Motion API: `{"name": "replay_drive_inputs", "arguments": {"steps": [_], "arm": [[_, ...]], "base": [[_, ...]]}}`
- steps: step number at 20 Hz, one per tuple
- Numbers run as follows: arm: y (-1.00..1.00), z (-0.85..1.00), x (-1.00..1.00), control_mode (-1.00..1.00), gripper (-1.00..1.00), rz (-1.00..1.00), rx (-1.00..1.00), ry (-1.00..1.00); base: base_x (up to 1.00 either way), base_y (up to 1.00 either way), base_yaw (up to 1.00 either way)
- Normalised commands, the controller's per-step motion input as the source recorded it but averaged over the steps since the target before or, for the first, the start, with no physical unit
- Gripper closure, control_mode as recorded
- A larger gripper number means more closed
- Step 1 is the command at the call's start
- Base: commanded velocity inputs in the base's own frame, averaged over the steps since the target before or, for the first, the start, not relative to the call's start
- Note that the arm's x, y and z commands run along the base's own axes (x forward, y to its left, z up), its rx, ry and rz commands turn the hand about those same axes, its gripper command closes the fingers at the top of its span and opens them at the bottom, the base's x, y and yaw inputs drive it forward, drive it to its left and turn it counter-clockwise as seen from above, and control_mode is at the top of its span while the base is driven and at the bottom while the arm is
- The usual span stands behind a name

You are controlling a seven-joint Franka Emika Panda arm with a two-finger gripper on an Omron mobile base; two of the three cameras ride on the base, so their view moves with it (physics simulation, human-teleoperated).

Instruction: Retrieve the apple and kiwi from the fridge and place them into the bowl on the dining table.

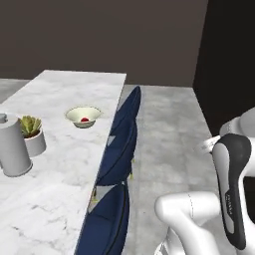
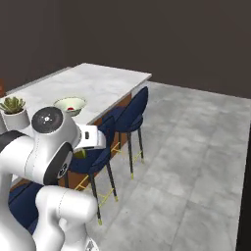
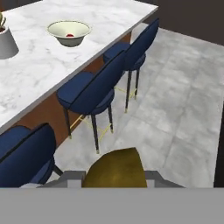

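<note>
One fruit, the apple (image 1: 84, 120), already sits in the bowl (image 1: 74, 114) on the dining table (image 1: 60, 164); gripper (image 3: 114, 177) jaws pinch the kiwi (image 3: 116, 168), carried over for the same bowl.

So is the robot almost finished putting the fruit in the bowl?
About halfway. The apple already sits in the bowl on the dining table. The kiwi is in hand now, pinched between the shut fingers out over the floor beside the blue stools. What is left: bring the kiwi over the table and drop it into the bowl next to the apple.
</note>
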Motion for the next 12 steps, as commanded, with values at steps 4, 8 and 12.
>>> {"name": "replay_drive_inputs", "arguments": {"steps": [4, 8, 12], "arm": [[0.0, 0.0, 0.0, 1.0, 1.0, 0.0, 0.0, 0.0], [0.0, 0.0, 0.0, 1.0, 1.0, 0.0, 0.0, 0.0], [0.0, 0.0, 0.0, 1.0, 1.0, 0.0, 0.0, 0.0]], "base": [[1.0, -0.38, 0.54], [1.0, -0.39, 0.52], [1.0, -0.36, 0.53]]}}
